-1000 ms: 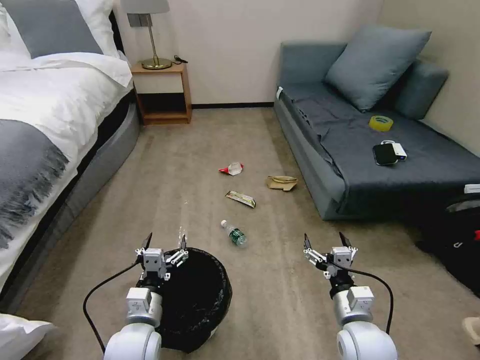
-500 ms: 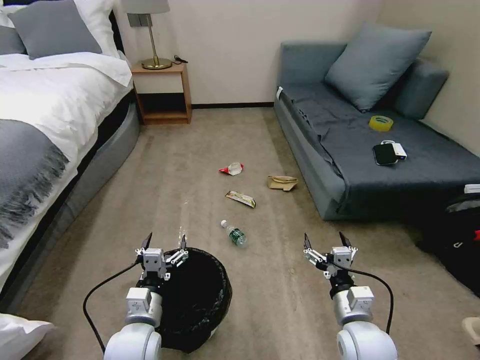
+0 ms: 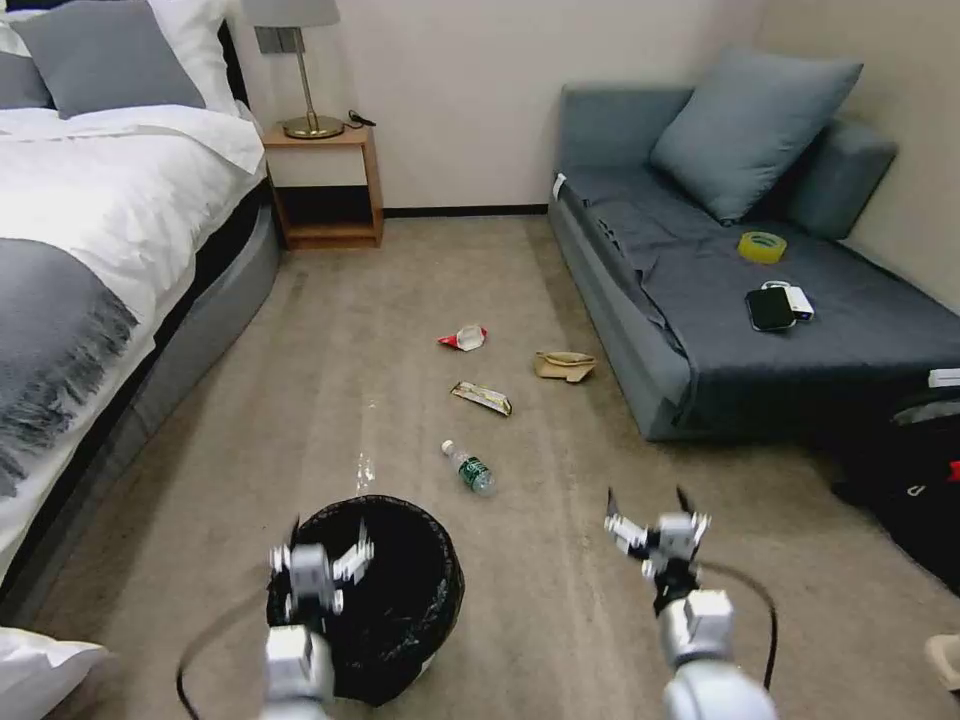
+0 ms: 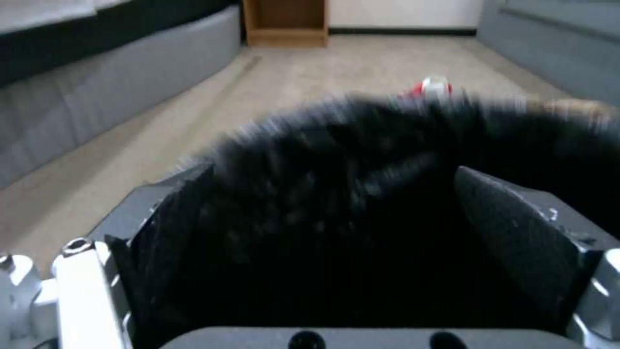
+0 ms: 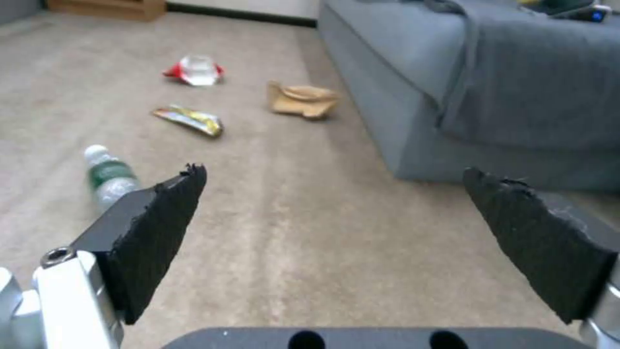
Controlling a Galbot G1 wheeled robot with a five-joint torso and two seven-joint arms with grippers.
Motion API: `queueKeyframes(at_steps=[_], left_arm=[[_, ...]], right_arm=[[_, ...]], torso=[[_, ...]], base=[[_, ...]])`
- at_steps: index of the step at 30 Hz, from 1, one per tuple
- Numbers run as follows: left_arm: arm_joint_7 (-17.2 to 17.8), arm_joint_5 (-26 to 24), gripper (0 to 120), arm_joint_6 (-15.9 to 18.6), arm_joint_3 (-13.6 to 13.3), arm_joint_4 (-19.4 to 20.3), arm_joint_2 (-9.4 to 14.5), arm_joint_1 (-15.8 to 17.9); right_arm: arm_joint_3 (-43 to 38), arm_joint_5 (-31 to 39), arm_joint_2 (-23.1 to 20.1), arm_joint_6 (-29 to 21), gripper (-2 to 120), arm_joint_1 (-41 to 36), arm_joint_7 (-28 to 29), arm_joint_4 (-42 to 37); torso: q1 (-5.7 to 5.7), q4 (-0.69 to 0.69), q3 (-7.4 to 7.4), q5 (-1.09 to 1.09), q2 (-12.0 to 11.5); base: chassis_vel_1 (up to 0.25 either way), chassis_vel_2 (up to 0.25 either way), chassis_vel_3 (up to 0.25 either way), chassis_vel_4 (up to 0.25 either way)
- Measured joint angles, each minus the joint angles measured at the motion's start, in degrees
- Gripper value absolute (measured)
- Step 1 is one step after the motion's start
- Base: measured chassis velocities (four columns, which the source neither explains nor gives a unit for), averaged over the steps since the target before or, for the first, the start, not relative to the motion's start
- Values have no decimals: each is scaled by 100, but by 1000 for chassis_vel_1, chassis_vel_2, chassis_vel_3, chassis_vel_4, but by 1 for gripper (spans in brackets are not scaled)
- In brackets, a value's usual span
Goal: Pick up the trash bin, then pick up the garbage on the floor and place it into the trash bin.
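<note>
So the first step is in hand: the bin point(image 3: 385, 590) sits on the carpet, not yet lifted. The left gripper point(image 3: 325, 545) hangs over the bin's near-left rim, jaws spread wide and holding nothing; in its wrist view the pads point(image 4: 174, 228) straddle the blurred black liner.

The right gripper point(image 3: 648, 505) hovers above bare carpet to the right of the bin, well apart from it, jaws equally wide and empty.

All 4 pieces of garbage lie beyond the bin: the bottle point(image 3: 470, 468) just past its far rim, the gold wrapper point(image 3: 481, 397) farther on, then the brown paper point(image 3: 565, 365) off toward the sofa point(image 3: 640, 300) and the red-and-white packet point(image 3: 463, 338) farthest out.

The next move, I'd judge, calls for the left jaws to settle over the rim wall and close on it firmly, since the slick liner may slip.
</note>
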State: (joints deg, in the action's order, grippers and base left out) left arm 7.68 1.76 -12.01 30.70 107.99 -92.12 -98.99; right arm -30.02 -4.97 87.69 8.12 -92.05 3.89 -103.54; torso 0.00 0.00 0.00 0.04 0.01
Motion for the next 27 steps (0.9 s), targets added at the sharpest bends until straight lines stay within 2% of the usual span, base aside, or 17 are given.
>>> queueKeyframes(at_steps=[2, 4, 9, 11, 12, 13, 17, 18, 21, 22, 24, 27], left_arm=[[-10, -36, 100, 79, -52, 285, 0, -132], [-40, -30, 100, 127, -54, 489, 0, -165], [-56, 18, 100, 169, -35, 678, -1, -73], [-62, 8, 100, 317, -33, 854, -1, -74], [-51, -19, 100, 501, -36, 994, -1, -123], [-51, -19, 100, 501, -36, 994, -1, -123], [132, -65, 100, 1566, -43, 1521, -2, -438], [132, -65, 100, 1566, -43, 1521, -2, -438], [273, -213, 100, 2524, 52, 1998, -12, -622], [273, -213, 100, 2524, 52, 1998, -12, -622], [373, -415, 100, 3021, 255, 2135, 12, -558], [466, -659, 100, 3547, 474, 2222, 71, -411]], right_arm=[[23, -2, -22, 3, 100, -19, -70, -117], [39, -1, -49, -34, 100, 5, -108, -170], [55, 4, -74, -73, 100, 69, -116, -215], [61, 29, -86, -154, 100, 81, -119, -321], [61, 44, -98, -212, 100, 76, -123, -392], [61, 44, -98, -212, 100, 76, -123, -392], [46, 108, -156, -465, 100, 53, -184, -686], [46, 108, -156, -465, 100, 53, -184, -686], [30, 173, -232, -634, 100, 83, -222, -858], [30, 173, -232, -634, 100, 83, -222, -858], [28, 213, -273, -687, 100, 97, -223, -910], [25, 225, -295, -692, 100, 96, -223, -923]], torso=[[0, 0, 0, -7, 0], [0, 0, 0, -3, 0], [0, -1, 0, -4, 0], [0, -1, 0, -5, -1], [0, -1, 0, -4, 0], [0, -1, 0, -4, 0], [0, -1, 0, -4, -1], [0, -1, 0, -4, -1], [0, 0, 0, -4, 0], [0, 0, 0, -4, 0], [0, 0, 0, -5, -1], [0, 0, 0, -4, -1]], base=[[0, 0, 0, 0], [0, 0, 0, 0], [0, 0, 0, 0], [0, 0, 0, 0], [0, 0, 0, 0], [0, 0, 0, 0], [0, 0, 0, 0], [0, 0, 0, 0], [0, 0, 0, 0], [0, 0, 0, 0], [0, 0, 0, 0], [0, 0, 0, 0]])
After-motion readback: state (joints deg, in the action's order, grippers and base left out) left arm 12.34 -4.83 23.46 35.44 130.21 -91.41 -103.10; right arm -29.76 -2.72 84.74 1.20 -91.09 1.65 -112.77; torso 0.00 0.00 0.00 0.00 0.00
